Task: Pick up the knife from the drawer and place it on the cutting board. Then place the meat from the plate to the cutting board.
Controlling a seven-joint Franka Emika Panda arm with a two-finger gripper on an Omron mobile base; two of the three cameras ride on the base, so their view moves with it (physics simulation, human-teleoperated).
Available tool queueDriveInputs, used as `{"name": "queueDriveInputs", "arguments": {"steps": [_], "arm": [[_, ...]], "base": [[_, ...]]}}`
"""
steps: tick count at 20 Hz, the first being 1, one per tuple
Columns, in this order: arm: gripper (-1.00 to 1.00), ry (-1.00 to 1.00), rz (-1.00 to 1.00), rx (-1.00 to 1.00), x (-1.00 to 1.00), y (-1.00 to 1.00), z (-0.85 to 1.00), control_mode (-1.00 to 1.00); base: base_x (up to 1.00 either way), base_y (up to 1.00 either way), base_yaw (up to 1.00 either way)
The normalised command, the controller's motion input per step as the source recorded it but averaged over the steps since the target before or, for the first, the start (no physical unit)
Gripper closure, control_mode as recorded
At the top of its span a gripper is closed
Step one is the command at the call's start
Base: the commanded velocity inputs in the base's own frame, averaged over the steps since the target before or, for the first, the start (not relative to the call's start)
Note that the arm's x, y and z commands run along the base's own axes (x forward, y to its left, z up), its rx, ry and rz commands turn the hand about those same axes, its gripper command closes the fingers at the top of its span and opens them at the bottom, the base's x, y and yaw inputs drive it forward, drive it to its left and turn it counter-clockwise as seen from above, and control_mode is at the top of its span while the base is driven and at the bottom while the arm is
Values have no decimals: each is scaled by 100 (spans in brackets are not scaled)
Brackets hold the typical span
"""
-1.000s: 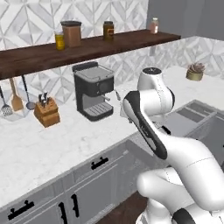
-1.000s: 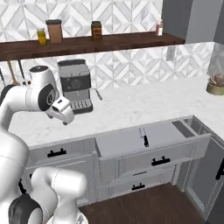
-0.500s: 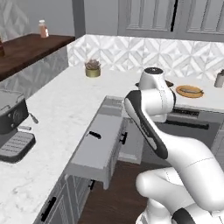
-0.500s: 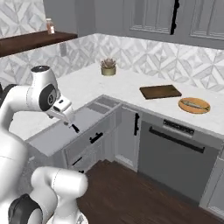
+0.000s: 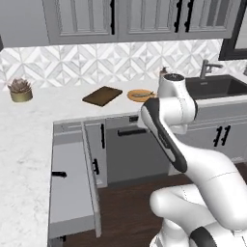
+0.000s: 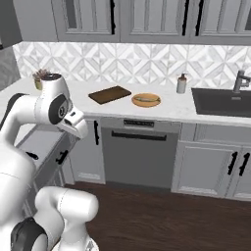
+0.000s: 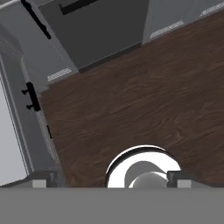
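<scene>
White marble counter (image 6: pixel 162 110) carries cutting board (image 6: pixel 110 94) beside plate (image 6: pixel 146 100); gripper (image 7: pixel 111 178) spread wide, empty, above wooden floor (image 7: pixel 144 100).

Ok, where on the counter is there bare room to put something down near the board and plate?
Bare marble lies between the potted plant and the cutting board, and in front of the board toward the counter edge. More lies between the plate and the soap bottle. Board and plate sit close together; the sink takes up the far right.
</scene>
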Motion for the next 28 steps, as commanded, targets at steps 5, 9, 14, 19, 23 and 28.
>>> {"name": "queueDriveInputs", "arguments": {"steps": [5,9,14,19,23,28], "arm": [[-100,0,0,0,0,0,0,100],[-100,0,0,0,0,0,0,100],[-100,0,0,0,0,0,0,100],[-100,0,0,0,0,0,0,100],[-100,0,0,0,0,0,0,100],[-100,0,0,0,0,0,0,100]], "base": [[-18,16,-8],[-85,2,0],[-17,43,2],[8,82,0],[6,50,-2],[56,26,-9]]}}
